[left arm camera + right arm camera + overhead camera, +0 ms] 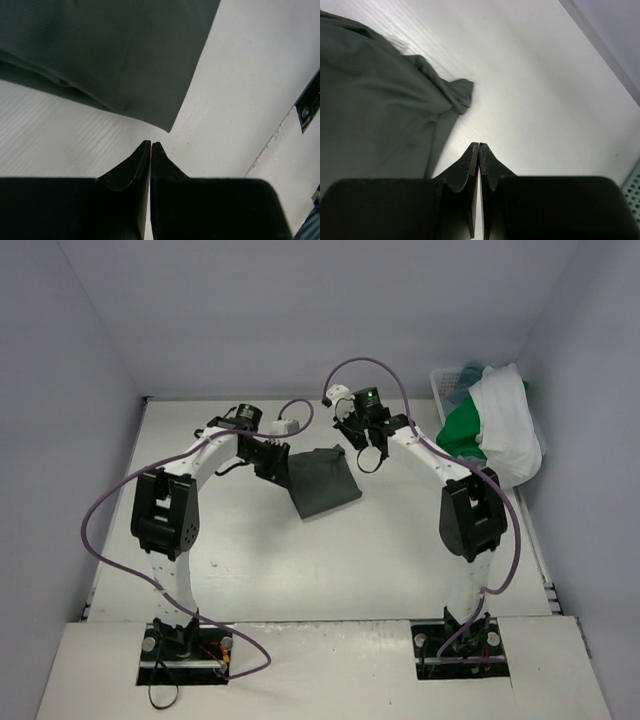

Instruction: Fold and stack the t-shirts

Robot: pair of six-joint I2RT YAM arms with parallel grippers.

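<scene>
T-shirt (325,483) untouched, end effectors (151,144) (478,145) closed, empty

Four shirts: one dark shirt (325,480) at centre frame; a white shirt (505,425), green shirt (462,432) and teal shirt (463,378) upper right. One basket (440,382). Two arms: left arm (165,515), right arm (470,515).

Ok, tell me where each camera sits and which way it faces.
Top: above and behind the bases, looking down on the table; both arms show, the dark t-shirt between them.
Left wrist: on the left arm, facing down past the shut left gripper at the shirt's corner.
Right wrist: on the right arm, facing down past the shut right gripper at the shirt's crumpled edge.
Shared: all three see the dark t-shirt.
</scene>
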